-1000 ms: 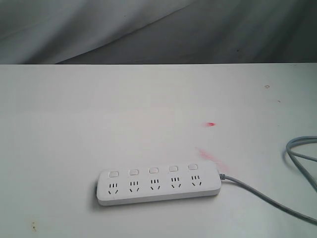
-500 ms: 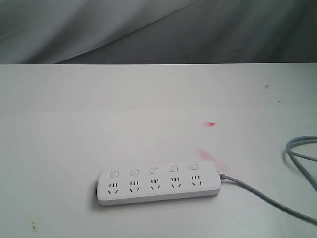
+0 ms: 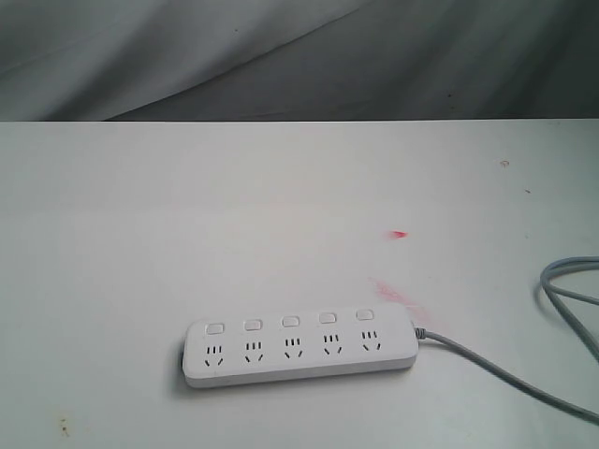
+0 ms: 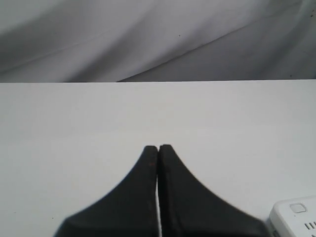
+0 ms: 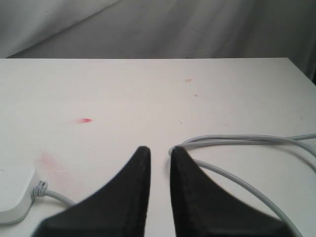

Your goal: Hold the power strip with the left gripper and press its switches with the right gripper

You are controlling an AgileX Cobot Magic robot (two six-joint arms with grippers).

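I find the white table (image 3: 187, 206) taking up most of the exterior view, with a creased grey cloth (image 3: 281, 56) hanging behind its far edge. The power strip (image 3: 299, 365) lies flat on the near part of the table, a little left of centre, with its long axis running roughly left to right and its sockets facing up. Its grey cable (image 3: 505, 374) leaves the right end, runs off toward the near right corner, and shows again as a loop at the right edge.

The left end effector (image 4: 158, 147) (seen only through its own wrist camera) is clenched, with its fingertips pressed together and nothing between them. It sits over bare table, and one end of the strip is in the corner of that view, clear of the fingers. The right end effector (image 5: 159, 150) has its fingers parted by a narrow gap and grips nothing. The cable loop passes just beyond its tips, and the strip's cable end lies off to one side, apart from it.

The five switches (image 3: 290, 321) stand in a row along the strip's far edge, one above each socket, and nothing touches them. A small red mark (image 3: 400, 234) and a faint pink smear (image 3: 398, 295) stain the table beyond the strip's right end.

Compared with the exterior frames of a second and half a second ago, I see no change. The strip, the cable and the stains are all in the same places.
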